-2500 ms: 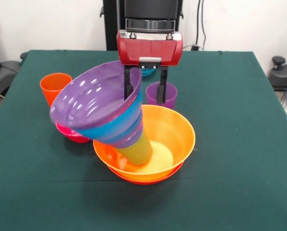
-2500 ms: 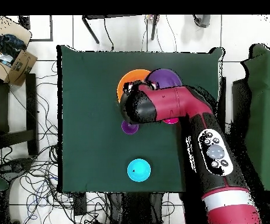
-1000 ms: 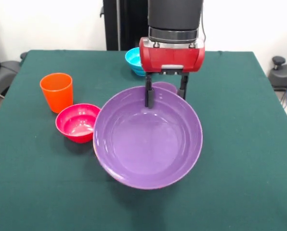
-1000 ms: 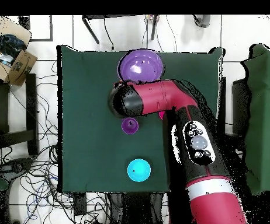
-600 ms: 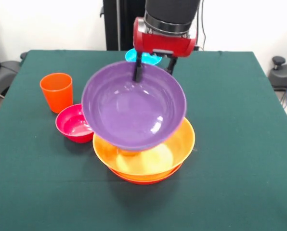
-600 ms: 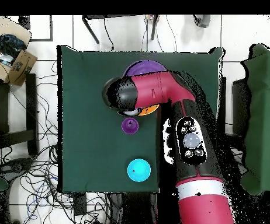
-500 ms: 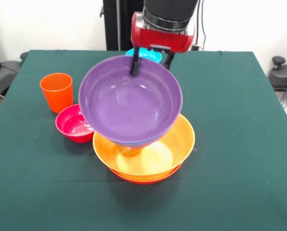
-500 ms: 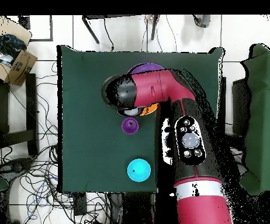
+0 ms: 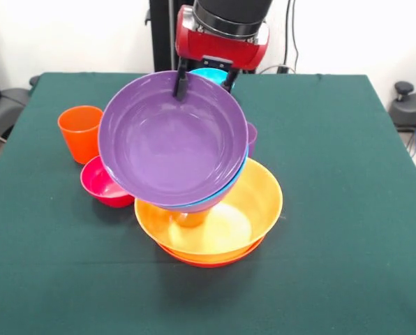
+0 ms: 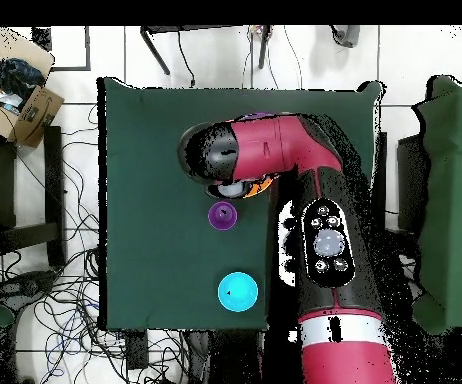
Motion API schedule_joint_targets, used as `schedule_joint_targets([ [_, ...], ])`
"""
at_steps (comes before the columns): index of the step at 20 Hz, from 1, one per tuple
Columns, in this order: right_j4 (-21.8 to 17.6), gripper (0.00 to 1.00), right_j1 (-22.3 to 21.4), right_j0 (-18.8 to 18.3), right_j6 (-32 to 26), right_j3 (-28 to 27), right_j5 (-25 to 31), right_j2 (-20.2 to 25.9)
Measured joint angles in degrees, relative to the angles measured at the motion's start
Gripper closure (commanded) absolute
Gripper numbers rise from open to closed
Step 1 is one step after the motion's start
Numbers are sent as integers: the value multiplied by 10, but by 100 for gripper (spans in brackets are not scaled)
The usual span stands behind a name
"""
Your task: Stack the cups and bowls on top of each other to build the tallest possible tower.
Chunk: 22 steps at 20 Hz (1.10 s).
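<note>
From my remote station I am watching the claw (image 9: 202,81) gripping the far rim of the purple bowl (image 9: 172,143), one finger inside the rim and one behind it; the bowl is hanging tilted, its mouth facing the front camera, with a sky-blue bowl (image 9: 225,190) nested under it and showing as a thin crescent along its lower edge; the pair is hovering over the yellow bowl (image 9: 257,202), which is sitting upright on the green table (image 9: 333,209) inside an orange-red bowl (image 9: 208,261) whose rim is peeking out beneath it; something orange is showing below the lifted bowls and inside the yellow one, though I cannot tell what it is; the orange cup (image 9: 79,132) is standing upright near the table's left side in the front view, with the magenta bowl (image 9: 102,185) just beside it and partly hidden by the purple bowl; the purple cup (image 10: 222,216) is standing behind the lifted bowls, only a sliver of it showing from the front; the cyan bowl (image 10: 237,291) is resting farther back, near the robot's edge of the table; in the overhead view the red arm (image 10: 320,235) is covering most of the stack, leaving only slivers of colour visible beside it.
</note>
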Motion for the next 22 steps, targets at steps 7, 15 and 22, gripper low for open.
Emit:
schedule_joint_targets([
  [7,0,0,0,0,0,0,0,-11],
  [15,0,0,1,0,0,0,-5,-19],
  [22,0,0,10,-1,0,4,-53,-20],
])
